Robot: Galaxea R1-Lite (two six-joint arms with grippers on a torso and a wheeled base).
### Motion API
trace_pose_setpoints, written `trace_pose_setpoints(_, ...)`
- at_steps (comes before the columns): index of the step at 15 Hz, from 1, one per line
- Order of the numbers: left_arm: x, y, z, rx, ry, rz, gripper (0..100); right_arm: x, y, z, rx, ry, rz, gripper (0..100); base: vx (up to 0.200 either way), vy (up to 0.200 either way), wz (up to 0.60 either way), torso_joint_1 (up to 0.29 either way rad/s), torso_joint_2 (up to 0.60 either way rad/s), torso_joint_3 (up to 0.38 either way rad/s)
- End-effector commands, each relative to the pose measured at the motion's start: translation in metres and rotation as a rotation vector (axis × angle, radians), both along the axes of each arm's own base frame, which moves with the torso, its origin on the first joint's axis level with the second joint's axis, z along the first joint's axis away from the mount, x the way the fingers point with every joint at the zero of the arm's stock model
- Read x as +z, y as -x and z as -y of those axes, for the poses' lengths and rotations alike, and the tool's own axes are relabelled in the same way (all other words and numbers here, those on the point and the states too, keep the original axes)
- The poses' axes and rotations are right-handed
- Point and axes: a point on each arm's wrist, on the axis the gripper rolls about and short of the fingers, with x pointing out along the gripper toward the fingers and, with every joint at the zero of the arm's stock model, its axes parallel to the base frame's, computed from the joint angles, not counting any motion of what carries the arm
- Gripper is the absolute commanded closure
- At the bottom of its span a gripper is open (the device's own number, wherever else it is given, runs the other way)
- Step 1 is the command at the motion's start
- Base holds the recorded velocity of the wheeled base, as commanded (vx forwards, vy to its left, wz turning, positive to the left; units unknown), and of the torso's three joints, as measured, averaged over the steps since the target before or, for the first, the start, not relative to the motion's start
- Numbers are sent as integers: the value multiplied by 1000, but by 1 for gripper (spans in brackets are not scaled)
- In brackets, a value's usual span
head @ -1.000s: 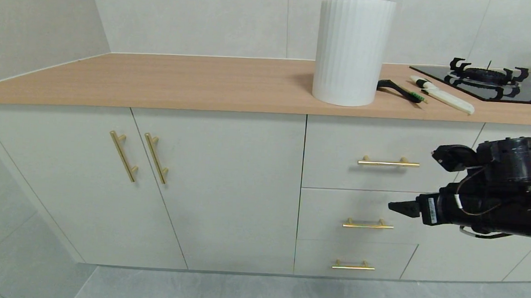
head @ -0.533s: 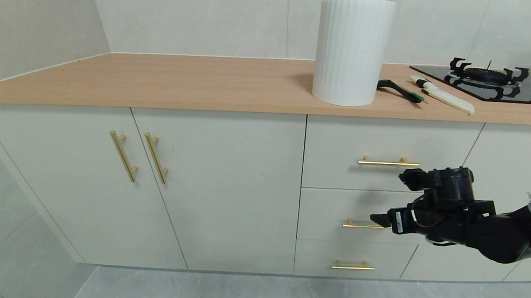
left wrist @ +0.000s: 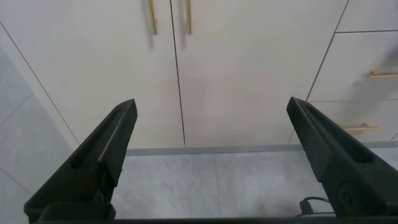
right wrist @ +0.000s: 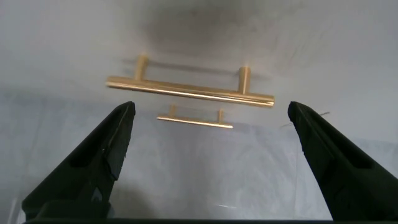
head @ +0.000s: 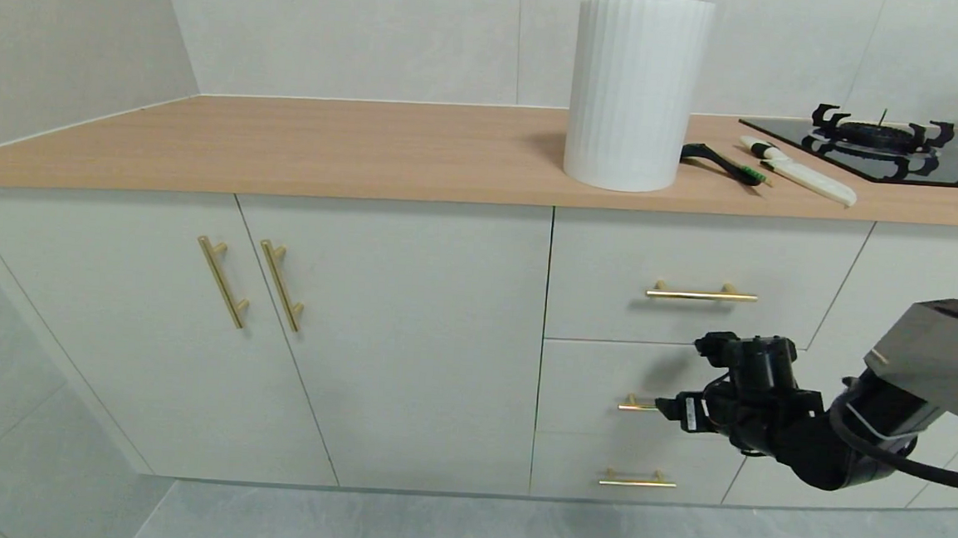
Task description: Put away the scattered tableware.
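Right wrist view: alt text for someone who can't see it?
The open right tool faces a pale drawer front, its dark fingers spread toward a gold bar handle close ahead. The lower drawer's handle shows past it.

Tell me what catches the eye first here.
A tall white ribbed canister stands on the wooden counter, with a brush and a white knife lying beside it. Below, the right tool, open, is at the middle drawer's brass handle.
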Motion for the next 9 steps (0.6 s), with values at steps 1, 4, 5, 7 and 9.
trace_pose_setpoints(1,0,0,0,0,0,-1,0,-18,-6,-1,-9,5,-32,0,0,0,0,0,0,0)
trace_pose_setpoints(4,0,0,0,1,0,-1,0,-28,-18,-4,-71,9,-1,0,0,0,0,0,0,0)
trace_pose_setpoints(5,0,0,0,1,0,-1,0,-32,-21,-4,-75,7,21,0,0,0,0,0,0,0)
trace_pose_setpoints(7,0,0,0,0,0,-1,0,-37,-25,-4,-76,3,42,0,0,0,0,0,0,0)
trace_pose_setpoints(9,0,0,0,1,0,-1,0,-40,-30,-6,-79,1,51,0,0,0,0,0,0,0)
